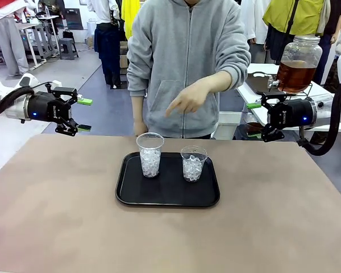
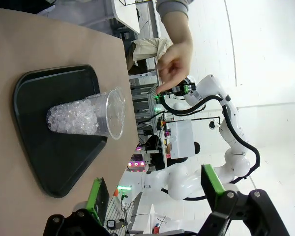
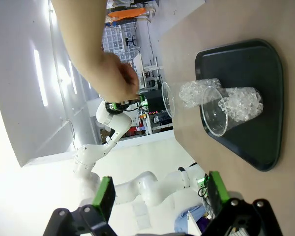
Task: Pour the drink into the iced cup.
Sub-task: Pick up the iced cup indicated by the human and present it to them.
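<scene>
Bright, even overhead light in the front view, just a faint soft shadow around the tray (image 1: 167, 193); the person's hand (image 1: 184, 102) smears slightly. Wrist views blow out white in the background, light strips (image 3: 37, 73) glaring, straight lines bowing at the edges

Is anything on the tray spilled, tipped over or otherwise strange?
Nothing stands out. The taller cup and the shorter cup stand upright on the black tray, ice inside, with no spill visible around them.
</scene>
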`<state>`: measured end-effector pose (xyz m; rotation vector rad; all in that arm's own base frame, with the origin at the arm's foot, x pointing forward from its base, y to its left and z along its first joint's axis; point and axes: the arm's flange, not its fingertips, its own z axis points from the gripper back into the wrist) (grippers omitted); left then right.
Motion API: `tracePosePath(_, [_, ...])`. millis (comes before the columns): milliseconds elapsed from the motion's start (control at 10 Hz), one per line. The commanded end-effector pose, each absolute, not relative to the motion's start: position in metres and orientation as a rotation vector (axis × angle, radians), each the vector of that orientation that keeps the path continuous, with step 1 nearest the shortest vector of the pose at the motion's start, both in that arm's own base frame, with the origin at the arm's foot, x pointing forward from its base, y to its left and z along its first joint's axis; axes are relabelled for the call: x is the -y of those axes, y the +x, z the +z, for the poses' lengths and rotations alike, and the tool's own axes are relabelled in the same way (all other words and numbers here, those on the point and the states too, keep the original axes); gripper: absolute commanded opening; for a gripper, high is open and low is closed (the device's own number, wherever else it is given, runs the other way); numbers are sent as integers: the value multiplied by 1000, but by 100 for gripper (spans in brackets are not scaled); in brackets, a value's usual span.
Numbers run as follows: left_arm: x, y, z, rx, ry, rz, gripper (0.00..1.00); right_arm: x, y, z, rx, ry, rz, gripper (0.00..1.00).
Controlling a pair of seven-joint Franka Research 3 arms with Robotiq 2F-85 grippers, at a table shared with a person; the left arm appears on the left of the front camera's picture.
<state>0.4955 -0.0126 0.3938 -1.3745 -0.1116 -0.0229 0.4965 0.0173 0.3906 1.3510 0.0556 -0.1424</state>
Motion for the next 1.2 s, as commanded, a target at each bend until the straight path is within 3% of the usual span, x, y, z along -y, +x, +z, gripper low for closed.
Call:
tracePosePath(0, [11, 495, 394, 115, -1374, -21, 100, -17, 497, 391, -52, 1345, -143, 100])
tracePosePath(1100, [13, 495, 394, 112, -1374, -23, 100, -17, 497, 391, -52, 1345, -143, 100])
